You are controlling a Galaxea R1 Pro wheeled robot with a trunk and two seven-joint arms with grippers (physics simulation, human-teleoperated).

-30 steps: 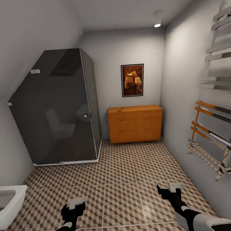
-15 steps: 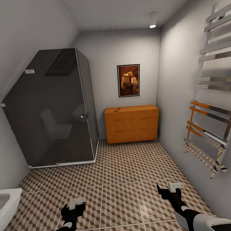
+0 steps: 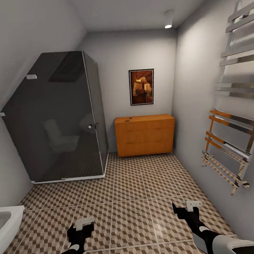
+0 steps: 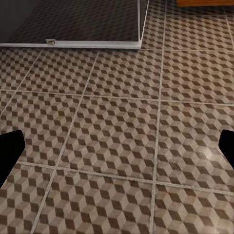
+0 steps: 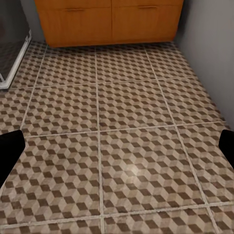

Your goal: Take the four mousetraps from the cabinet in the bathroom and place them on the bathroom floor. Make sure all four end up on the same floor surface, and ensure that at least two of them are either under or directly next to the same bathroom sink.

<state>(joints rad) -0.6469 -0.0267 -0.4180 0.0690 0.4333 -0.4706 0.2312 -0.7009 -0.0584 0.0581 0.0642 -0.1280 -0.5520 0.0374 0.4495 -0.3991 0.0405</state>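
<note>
The honey-orange cabinet stands against the far wall, drawers shut; its lower fronts also appear in the right wrist view. A small dark speck lies on its top, too small to identify. No mousetraps are recognisable. The cube-patterned bathroom floor stretches from me to the cabinet. My left gripper and right gripper hover high over the tiles, both open and empty. In each wrist view the black fingertips sit wide apart over bare tiles. The bathroom sink is not identifiable.
A dark glass shower cubicle fills the left back corner. A chrome towel rail hangs on the right wall. A white ceramic fixture's corner pokes in at lower left. A framed picture hangs above the cabinet.
The whole view has shifted: the shower, cabinet and white fixture slid leftward in the picture, so the camera moved. Both arms hold the same pose.
</note>
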